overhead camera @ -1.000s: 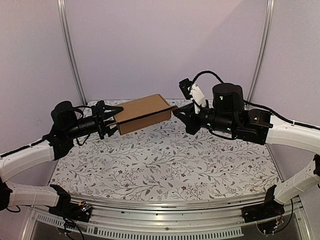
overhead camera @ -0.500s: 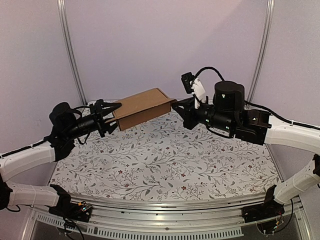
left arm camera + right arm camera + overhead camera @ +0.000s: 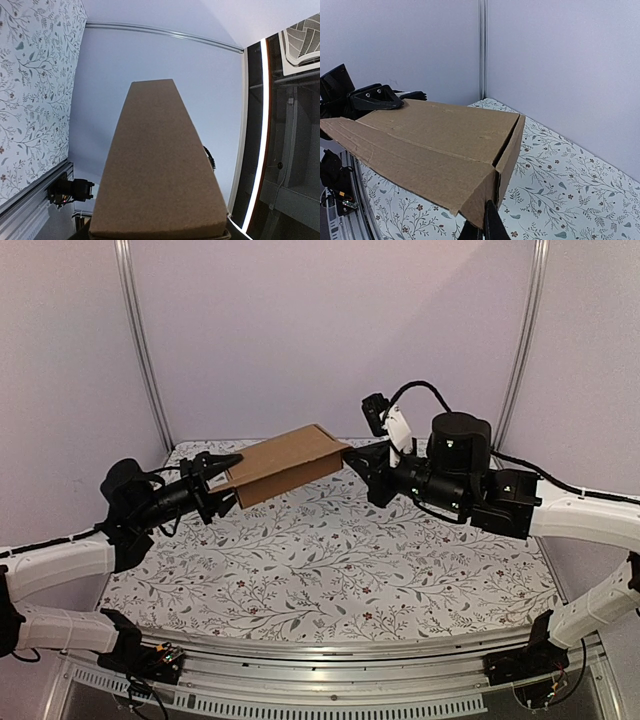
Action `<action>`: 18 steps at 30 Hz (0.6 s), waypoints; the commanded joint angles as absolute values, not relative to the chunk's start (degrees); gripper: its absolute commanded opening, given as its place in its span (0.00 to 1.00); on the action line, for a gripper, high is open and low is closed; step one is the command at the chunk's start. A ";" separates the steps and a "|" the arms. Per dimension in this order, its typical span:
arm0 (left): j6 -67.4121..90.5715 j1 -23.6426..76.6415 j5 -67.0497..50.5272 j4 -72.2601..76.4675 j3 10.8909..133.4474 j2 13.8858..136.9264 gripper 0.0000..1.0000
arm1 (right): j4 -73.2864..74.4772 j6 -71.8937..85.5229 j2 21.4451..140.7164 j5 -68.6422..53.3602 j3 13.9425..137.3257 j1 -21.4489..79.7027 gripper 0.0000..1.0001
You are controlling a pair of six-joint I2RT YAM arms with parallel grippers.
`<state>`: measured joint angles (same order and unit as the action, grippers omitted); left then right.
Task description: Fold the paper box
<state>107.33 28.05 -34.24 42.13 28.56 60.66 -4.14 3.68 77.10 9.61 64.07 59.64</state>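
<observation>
Pale lilac walls with aluminium corner posts [image 3: 140, 340] close in a table [image 3: 330, 570] covered by a white cloth printed with grey leafy sprigs and small dark red flowers. Above the far part of that table the paper box [image 3: 285, 463] hangs in the air, a slim closed brown carton tilted with its right end higher, clear of the cloth. At the box's left end the left gripper [image 3: 222, 478] grasps it, one finger lying over the top face and the other under the bottom. At the box's right end the right gripper [image 3: 481, 229] is clenched on the lower corner, its black fingers pinched tight together on the cardboard edge. Nothing else lies on the cloth near the box. Seen from the right wrist, the box's end flap [image 3: 509, 152] stands slightly ajar along one seam, which the overhead camera does not reveal. Looking along the box, the left wrist camera takes in a ceiling light strip [image 3: 260, 130] beyond it.
</observation>
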 commanded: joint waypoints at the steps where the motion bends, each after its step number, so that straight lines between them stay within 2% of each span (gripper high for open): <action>1: 111.62 28.93 -32.88 52.81 27.90 59.90 0.00 | -4.36 3.67 75.47 11.59 62.46 59.76 0.01; 18: 115.19 31.45 -30.50 58.45 28.32 61.46 0.00 | -11.39 0.83 74.90 14.67 58.45 59.71 0.02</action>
